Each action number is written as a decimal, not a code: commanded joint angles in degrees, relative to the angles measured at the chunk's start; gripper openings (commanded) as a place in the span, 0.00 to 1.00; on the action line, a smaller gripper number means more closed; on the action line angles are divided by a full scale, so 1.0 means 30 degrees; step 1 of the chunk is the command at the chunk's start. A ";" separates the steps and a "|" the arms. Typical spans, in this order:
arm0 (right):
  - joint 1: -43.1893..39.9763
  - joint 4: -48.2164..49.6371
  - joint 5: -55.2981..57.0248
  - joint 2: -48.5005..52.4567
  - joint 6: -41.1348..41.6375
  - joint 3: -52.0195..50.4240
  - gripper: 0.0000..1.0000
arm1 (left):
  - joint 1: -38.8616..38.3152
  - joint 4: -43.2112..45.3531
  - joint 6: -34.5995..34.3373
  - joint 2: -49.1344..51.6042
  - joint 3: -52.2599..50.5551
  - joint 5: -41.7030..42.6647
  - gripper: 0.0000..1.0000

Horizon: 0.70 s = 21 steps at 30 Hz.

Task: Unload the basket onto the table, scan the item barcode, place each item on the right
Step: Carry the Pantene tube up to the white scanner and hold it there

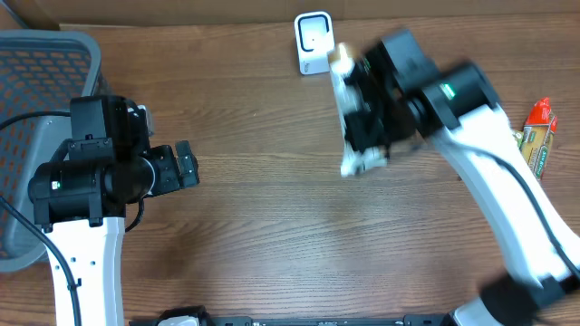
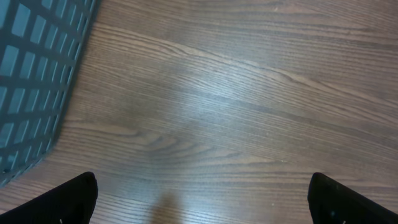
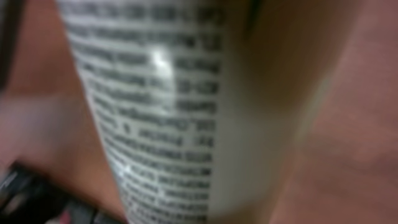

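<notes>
Currently the right tool (image 1: 370, 127) is clenched on a white tube (image 1: 342, 100) covered in small black print. It holds the tube above the wooden tabletop (image 1: 272, 226), just beside a small white scanner (image 1: 314, 41) at the far edge. The tube's upper end lies nearest the scanner, but arm and tube are blurred from overhead, so it cannot be told whether they touch. The right wrist view shows the tube's printed side very close and out of focus, with lines of text but no barcode that can be made out. To do this step well, the robot would probably need to turn the tube until its barcode squarely faces the scanner's window. It should then hold it steady just in front, without covering the code or squeezing the tube out of shape. The left tool (image 1: 186, 166) is released, jaws wide, over bare wood near a grey basket (image 1: 54, 50), well apart from the scanner. A second packet (image 1: 537, 136) with a red cap lies at the right edge.
</notes>
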 commanded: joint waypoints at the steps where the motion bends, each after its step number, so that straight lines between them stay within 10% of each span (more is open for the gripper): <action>1: 0.0015 0.0095 0.7461 0.4124 -0.0022 0.4663 0.04 | 0.0066 0.0073 -0.0328 -0.0007 0.0189 0.0073 1.00; 8: 0.0219 0.6608 1.8928 0.8051 -0.1341 0.5071 0.04 | 0.0066 0.0066 -0.0328 -0.0007 0.0189 0.0066 1.00; 21: 0.0219 2.1558 2.2316 1.3486 -1.7828 0.5049 0.04 | 0.0066 0.0073 -0.0328 -0.0007 0.0189 0.0066 1.00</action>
